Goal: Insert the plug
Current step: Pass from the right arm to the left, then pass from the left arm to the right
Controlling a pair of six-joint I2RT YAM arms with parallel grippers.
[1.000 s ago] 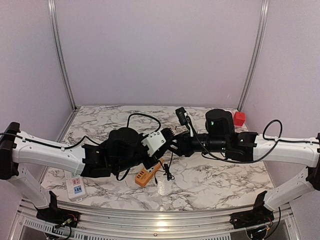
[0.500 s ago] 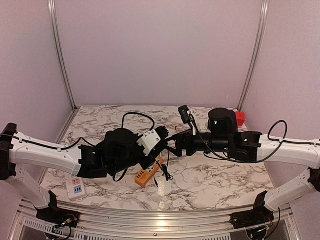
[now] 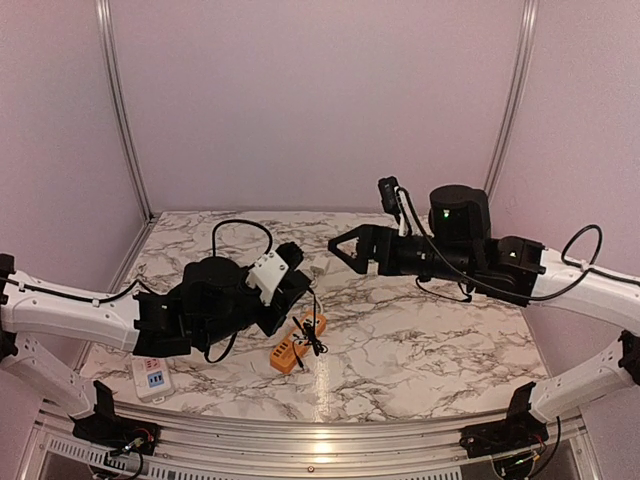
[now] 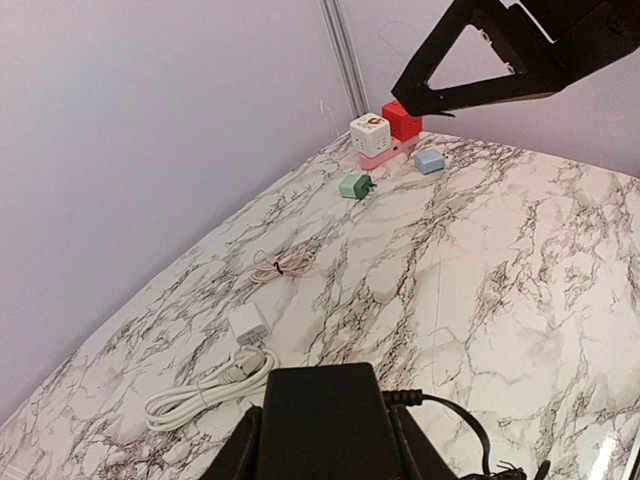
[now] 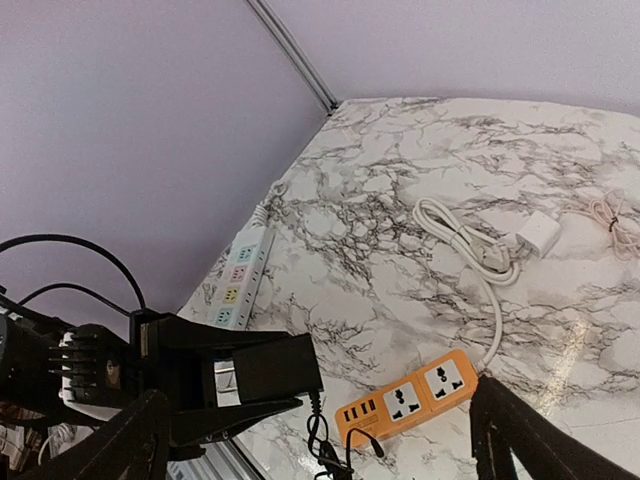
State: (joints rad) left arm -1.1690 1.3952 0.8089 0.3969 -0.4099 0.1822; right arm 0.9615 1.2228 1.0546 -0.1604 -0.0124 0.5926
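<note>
The black plug [image 4: 320, 415] is clamped between the fingers [image 4: 243, 455] of the left gripper [image 4: 322, 440], which are drawn in narrowly against its two sides. It is held off the table [image 3: 440, 340], up and to the left of the orange strip [image 3: 283, 353], and is not touching it. A black cord [image 4: 430, 398] is led from the plug down to a tied bundle [image 3: 312, 340], which hangs in the air, clear of the orange strip.

The right gripper [image 3: 338, 246] is held with its fingers [image 5: 145, 435] spread wide. It is raised above the table behind the orange strip, pointed towards the left gripper and kept well apart from it.

Farther out, a white strip [image 3: 150, 377] with coloured sockets is laid at the near left edge of the table. A looped white cable [image 5: 465, 235] is seen just beyond the orange strip, with one run reaching the strip's end; whether it is joined there cannot be told. A white adapter [image 5: 540, 232] is set just beside the loops, and a pale coiled lead [image 5: 608, 213] lies a little farther off. Near the post in the left wrist view, a white cube [image 4: 369, 133] and a red cube [image 4: 402, 118] are grouped together, with a blue block [image 4: 430, 160] and a green block [image 4: 353, 186] near them.
</note>
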